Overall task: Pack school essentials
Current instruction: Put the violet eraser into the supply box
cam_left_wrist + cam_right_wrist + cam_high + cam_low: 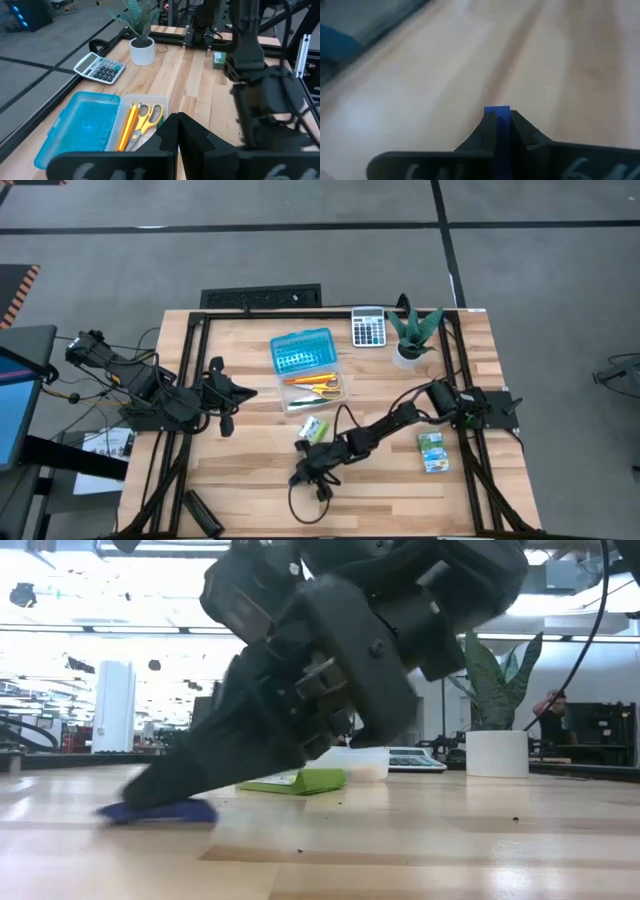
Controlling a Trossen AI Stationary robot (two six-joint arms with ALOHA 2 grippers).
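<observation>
My right gripper reaches to the table's near middle and is shut on a tiny blue piece. An open pencil case lies farther back, with a blue lid and a clear tray. Yellow-handled scissors and orange and yellow pencils lie in the tray. A green-white small block lies flat just near of the tray. A green-blue packet lies at the right. My left gripper hovers shut at the table's left, holding nothing. My right gripper pinches the tiny blue piece between its two fingertips, and the piece's end sticks out just past them. The fingers slant down from the table's right. In the low view the piece lies level at the table top; whether it is lifted clear, I cannot tell.
A grey calculator and a potted plant stand at the far right of the table. A black bar lies at the near left edge. Bare wood lies between the block and the packet.
</observation>
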